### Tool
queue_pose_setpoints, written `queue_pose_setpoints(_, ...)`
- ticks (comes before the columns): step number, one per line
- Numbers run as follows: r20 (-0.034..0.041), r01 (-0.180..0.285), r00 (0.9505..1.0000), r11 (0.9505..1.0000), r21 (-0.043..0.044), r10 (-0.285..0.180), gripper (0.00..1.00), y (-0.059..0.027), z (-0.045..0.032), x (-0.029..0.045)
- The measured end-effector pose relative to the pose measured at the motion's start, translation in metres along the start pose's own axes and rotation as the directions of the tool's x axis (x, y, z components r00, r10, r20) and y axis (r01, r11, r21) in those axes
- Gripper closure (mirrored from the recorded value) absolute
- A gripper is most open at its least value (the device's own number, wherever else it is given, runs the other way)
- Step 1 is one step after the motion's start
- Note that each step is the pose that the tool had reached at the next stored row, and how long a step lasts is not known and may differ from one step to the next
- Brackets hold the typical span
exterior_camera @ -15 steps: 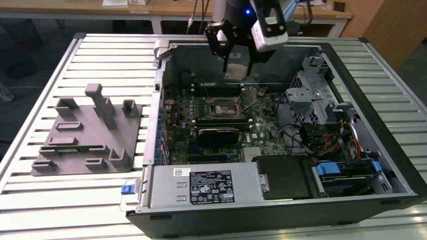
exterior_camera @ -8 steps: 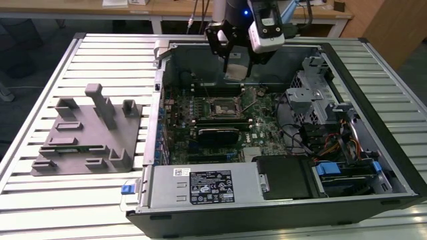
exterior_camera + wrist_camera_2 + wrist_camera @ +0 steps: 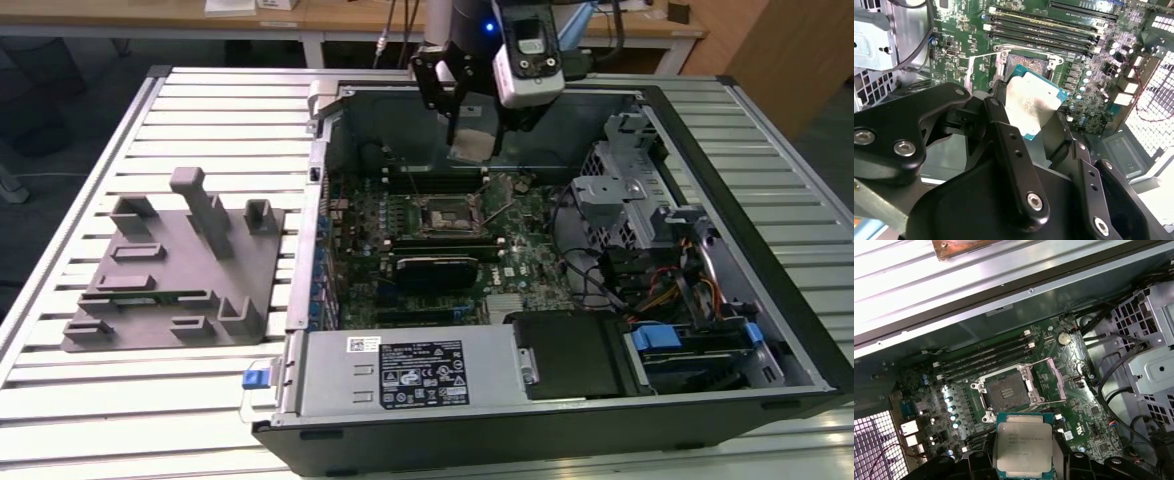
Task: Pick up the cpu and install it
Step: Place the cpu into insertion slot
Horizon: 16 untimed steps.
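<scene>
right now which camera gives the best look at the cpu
The first wrist view: the cpu turns its silver top almost squarely to that camera. In the second wrist view it sits tilted, and the gripper holding it covers part of it. The exterior view shows a small pale piece under the gripper, over the motherboard.

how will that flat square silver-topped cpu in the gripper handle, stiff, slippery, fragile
The flat square silver-topped cpu looks rigid: it shows no sag held in the black gripper. Its smooth metal lid is probably slippery, so gripped by thin edges it might twist. Being so thin, it is likely light.
</scene>
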State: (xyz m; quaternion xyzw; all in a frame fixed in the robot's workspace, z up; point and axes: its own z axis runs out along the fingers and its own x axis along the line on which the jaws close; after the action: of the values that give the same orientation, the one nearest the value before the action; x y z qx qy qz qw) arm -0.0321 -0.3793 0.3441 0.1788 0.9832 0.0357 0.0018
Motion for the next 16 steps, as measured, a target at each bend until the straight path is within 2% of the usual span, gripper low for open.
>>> queue_pose_setpoints(6,0.0028,-0.04,0.9992,0.9992,-0.0005,0.04,0.47,-0.0001,0.0013,0.0)
queue_pose_setpoints(11,0.006,-0.086,0.9963,0.9963,-0.0012,0.086,0.47,-0.0001,0.0025,0.0)
queue_pose_setpoints(14,0.0096,-0.136,0.9907,0.9907,-0.002,0.136,0.47,-0.0003,0.0038,0.0)
queue_pose_setpoints(16,0.012,-0.172,0.9851,0.9852,-0.0027,0.172,0.47,-0.0003,0.0047,0.0)
